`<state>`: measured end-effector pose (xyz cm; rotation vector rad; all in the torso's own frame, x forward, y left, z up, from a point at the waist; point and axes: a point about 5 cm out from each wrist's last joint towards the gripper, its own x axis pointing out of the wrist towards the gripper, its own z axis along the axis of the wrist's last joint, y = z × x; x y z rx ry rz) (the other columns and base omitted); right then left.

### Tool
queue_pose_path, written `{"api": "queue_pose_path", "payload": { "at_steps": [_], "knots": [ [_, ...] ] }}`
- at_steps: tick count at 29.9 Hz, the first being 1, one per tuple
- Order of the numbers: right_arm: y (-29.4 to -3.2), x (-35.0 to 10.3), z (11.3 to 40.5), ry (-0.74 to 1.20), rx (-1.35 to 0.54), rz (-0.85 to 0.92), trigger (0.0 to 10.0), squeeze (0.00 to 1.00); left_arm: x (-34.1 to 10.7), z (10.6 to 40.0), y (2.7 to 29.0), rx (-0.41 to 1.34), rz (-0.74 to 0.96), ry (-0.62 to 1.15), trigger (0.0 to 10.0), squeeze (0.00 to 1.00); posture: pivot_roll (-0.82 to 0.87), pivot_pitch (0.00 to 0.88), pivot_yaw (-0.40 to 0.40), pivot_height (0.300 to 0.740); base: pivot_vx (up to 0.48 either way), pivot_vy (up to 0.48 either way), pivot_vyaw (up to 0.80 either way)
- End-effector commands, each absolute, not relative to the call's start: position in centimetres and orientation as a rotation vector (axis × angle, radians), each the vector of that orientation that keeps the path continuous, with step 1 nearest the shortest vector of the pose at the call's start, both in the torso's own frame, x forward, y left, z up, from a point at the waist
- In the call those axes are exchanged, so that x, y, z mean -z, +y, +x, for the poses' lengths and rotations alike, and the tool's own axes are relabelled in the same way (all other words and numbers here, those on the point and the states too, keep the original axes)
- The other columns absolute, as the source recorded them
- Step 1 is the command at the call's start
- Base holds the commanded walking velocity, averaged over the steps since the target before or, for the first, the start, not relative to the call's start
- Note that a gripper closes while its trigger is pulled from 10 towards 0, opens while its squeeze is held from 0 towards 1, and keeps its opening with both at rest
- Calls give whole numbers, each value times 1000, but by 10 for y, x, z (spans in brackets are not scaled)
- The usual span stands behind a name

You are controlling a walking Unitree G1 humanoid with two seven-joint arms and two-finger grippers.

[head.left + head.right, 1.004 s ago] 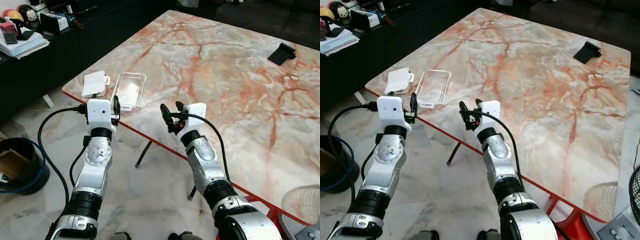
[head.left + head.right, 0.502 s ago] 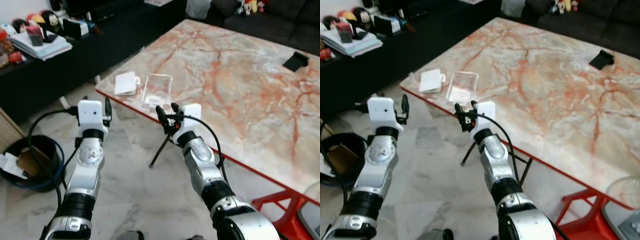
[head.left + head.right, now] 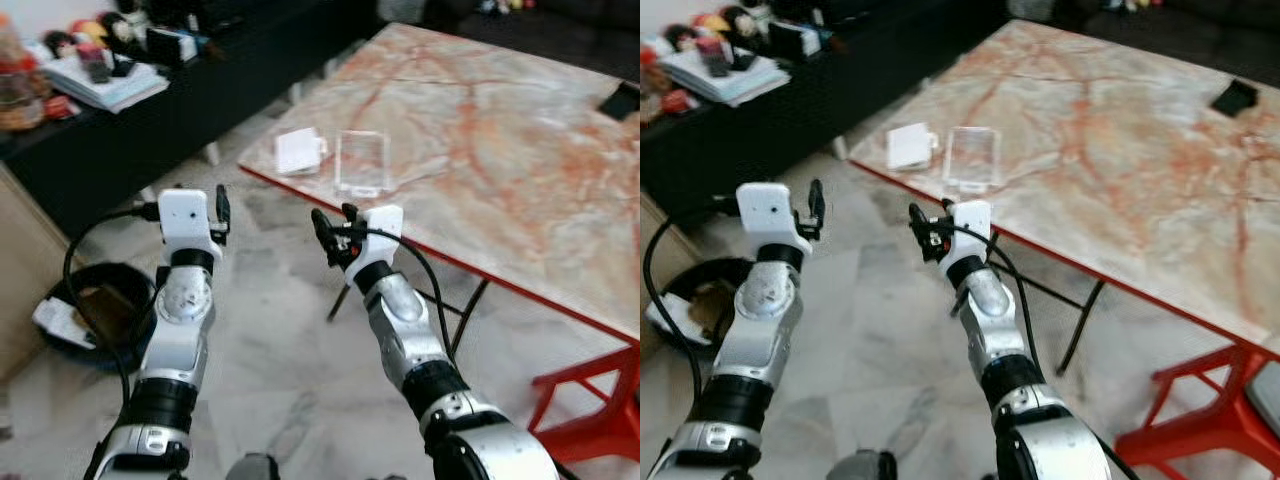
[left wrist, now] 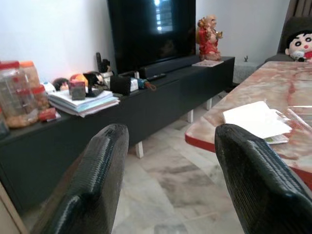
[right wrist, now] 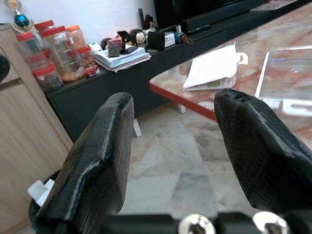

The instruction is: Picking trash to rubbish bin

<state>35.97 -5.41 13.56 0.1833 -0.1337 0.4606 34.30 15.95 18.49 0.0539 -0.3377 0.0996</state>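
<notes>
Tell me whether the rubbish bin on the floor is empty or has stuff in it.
Not empty. The rubbish bin, on the floor to the robot's left, holds brown cardboard and a white scrap at its rim.

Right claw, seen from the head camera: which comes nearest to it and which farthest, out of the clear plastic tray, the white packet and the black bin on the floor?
From the right claw:
1. Clear plastic tray, on the table's near corner, just ahead.
2. White packet, beside the tray, slightly farther left.
3. Black bin, on the floor far to the left, beyond the left arm.
</notes>
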Motion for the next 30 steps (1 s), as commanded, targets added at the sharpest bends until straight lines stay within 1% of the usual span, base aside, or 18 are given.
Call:
{"api": "queue_pose_path", "payload": {
  "at_steps": [1,8,30],
  "knots": [
    [-52,-140,361,-144,-451,205,10000,0,-202,345,153,-73,39,-383,10000,0,128,168,-39,740,251,0,0],
    [-50,-140,362,-135,-456,197,10000,0,-202,346,160,-99,51,-370,10000,0,128,174,-36,740,425,0,0],
    [-44,-138,358,-130,-465,170,10000,0,-201,343,158,-89,68,-359,10000,0,137,185,-29,740,468,0,0]
  ]
}}
